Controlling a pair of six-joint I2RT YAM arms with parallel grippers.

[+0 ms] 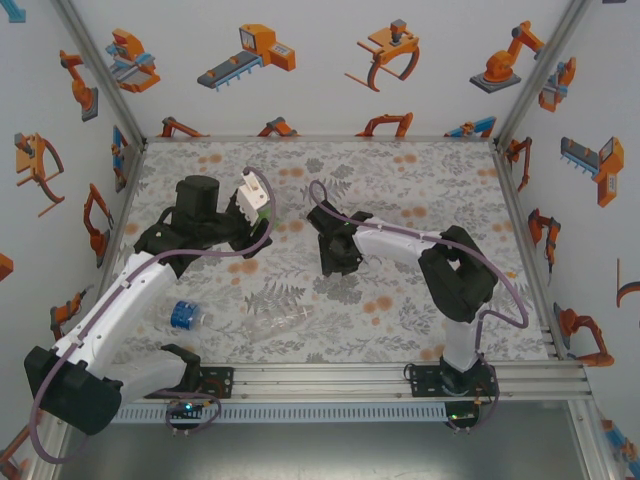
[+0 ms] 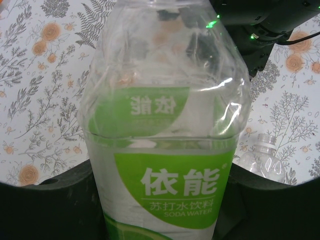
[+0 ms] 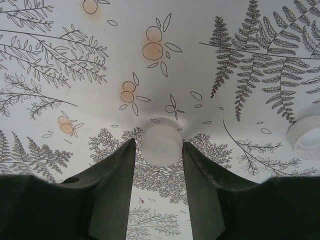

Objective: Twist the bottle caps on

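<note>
My left gripper point(image 1: 243, 212) is shut on the translucent green bottle point(image 1: 254, 196), raised above the table's left middle. In the left wrist view this bottle point(image 2: 165, 125) with its green label stands between the dark fingers point(image 2: 45, 205), its neck pointing away. My right gripper point(image 1: 336, 262) points down at the table centre. Its fingertips point(image 3: 126, 155) are open on both sides of a white bottle cap point(image 3: 161, 146) that lies on the cloth. A second white cap point(image 3: 306, 136) lies to the right. The blue-label bottle point(image 1: 184, 316) and the plain clear bottle point(image 1: 276, 325) lie near the front.
A floral cloth point(image 1: 400, 190) covers the table, with patterned walls and an aluminium frame around it. The plain clear bottle point(image 2: 262, 159) lies just beyond my left gripper, and the right arm point(image 2: 260, 25) is close ahead of the held bottle.
</note>
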